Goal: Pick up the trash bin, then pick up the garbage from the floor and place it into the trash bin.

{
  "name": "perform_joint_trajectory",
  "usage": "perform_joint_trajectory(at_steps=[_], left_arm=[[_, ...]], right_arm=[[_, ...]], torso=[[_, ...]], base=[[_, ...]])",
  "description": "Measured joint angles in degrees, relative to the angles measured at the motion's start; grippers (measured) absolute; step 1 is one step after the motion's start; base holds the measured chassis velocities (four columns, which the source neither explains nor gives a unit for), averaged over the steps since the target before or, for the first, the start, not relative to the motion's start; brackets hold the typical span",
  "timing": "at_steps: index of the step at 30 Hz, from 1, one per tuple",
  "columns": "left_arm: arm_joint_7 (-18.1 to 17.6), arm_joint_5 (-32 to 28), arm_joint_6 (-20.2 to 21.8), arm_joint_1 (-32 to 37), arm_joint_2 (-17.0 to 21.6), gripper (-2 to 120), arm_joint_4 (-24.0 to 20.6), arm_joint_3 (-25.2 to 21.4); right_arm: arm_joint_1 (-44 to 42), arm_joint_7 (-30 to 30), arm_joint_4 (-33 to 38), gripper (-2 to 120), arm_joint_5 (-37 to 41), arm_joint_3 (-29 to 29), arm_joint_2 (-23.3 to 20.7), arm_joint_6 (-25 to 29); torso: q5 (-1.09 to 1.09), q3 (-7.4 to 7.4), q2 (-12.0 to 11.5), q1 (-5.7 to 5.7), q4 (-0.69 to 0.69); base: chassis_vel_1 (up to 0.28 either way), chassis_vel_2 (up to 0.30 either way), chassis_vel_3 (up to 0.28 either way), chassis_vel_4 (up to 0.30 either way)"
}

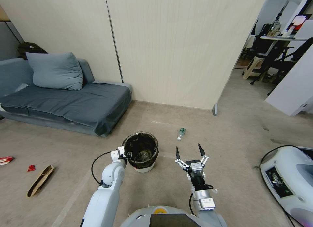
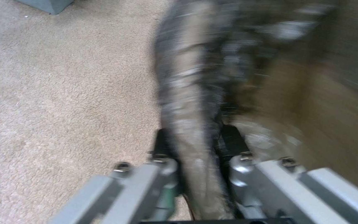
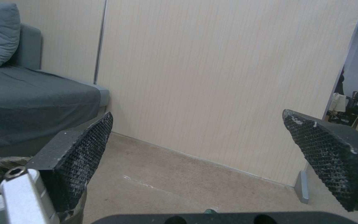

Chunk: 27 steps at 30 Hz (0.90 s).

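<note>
One round trash bin [image 1: 141, 151] (crinkled bag) in left gripper [image 1: 123, 154].

1. Bare carpet around the plastic bottle [image 1: 181, 133] — open from every side.
2. Trash bin [image 1: 141, 151] just left of that patch, sofa [image 1: 65, 103] farther left.
3. Wall [image 1: 169, 47] behind; white machine [image 1: 290, 181] bounds the far right.
4. Cardboard scrap [image 1: 39, 180] and red wrapper [image 1: 31, 168] lie on open floor, well left.
</note>
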Motion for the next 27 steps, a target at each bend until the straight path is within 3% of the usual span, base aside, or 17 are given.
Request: perform_joint_trajectory(at_steps=[15, 23, 27], left_arm=[[-0.04, 2.38, 0.16, 1.04, -0.73, 3, -1.53, 0.0], [0.24, 7.97, 0.33, 4.45, -1.61, 2, -7.01, -0.77], [1.24, 12.0, 0.37, 7.67, -1.58, 1, -12.61, -1.03]], right_arm=[[-0.34, 2.41, 0.31, 100, -0.97, -0.83, 0.0, -0.56], [-0.64, 2.3, 0.58, 100, -1.45, -1.1, 0.0, 0.74], [-0.63, 0.6, 0.82, 100, 1.45, -1.22, 0.0, 2.54]], torso=[[-0.07, 0.01, 0.0, 0.0, -0.03], [-0.03, 0.02, -0.01, 0.01, -0.01], [-0.03, 0.02, -0.01, 0.01, 0.0]], base=[[0.0, 0.0, 0.0, 0.0], [0.0, 0.0, 0.0, 0.0], [0.0, 0.0, 0.0, 0.0]])
